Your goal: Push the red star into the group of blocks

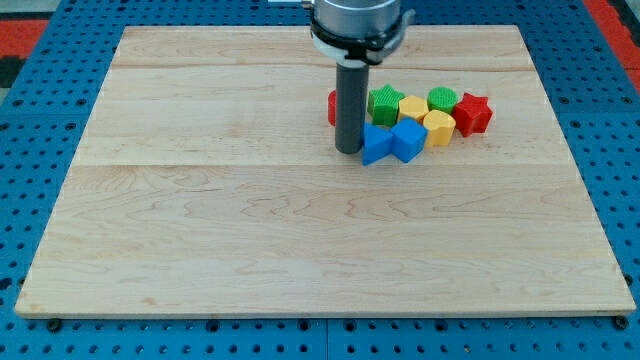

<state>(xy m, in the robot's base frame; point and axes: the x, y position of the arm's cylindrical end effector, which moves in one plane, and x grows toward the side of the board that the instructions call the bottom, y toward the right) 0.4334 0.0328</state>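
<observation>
The red star [473,112] lies at the right end of a cluster of blocks, touching a yellow block [438,127] and close to a green block [442,99]. The cluster also holds a second yellow block [412,107], a green star [384,104], a blue cube [408,139], a blue block [376,144] and a red block [332,107] mostly hidden behind the rod. My tip [348,150] stands at the cluster's left end, right beside the blue block and in front of the hidden red block.
The wooden board [300,230] lies on a blue pegboard table [40,200]. The arm's wrist [358,25] hangs over the board's top edge. Red mats show in the view's top corners.
</observation>
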